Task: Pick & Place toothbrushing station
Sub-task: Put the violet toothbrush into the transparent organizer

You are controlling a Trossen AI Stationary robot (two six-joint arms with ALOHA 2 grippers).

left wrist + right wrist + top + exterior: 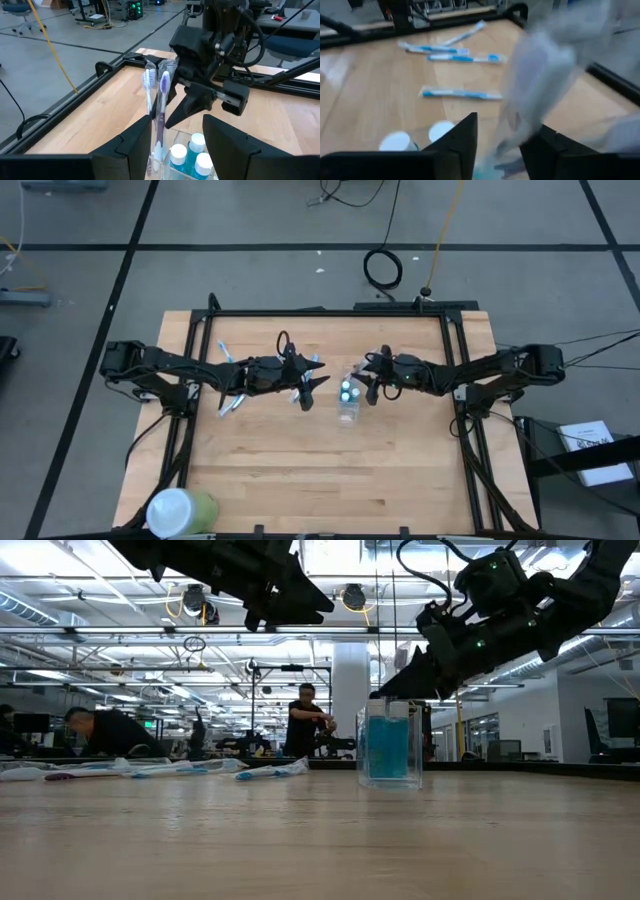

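Note:
The small clear cup [347, 404] [390, 745] stands upright on the table's middle. In it are white-capped tubes [192, 147], a white-headed toothbrush [149, 80] and a purple brush [164, 87], both upright. My right gripper [186, 106] [368, 388] hovers open just right of the cup, its fingers beside the brush heads. A pale blurred shape [545, 65] fills the right wrist view in front of that gripper [500, 145]. My left gripper [182, 150] [308, 388] is open just left of the cup, above the table.
Several blue-and-white toothbrushes [225, 375] [460, 93] lie on the table's left part, under my left arm. A large pale-green container [182, 510] stands at the near left corner. A black frame [330, 312] runs along the far and side edges. People work in the room beyond.

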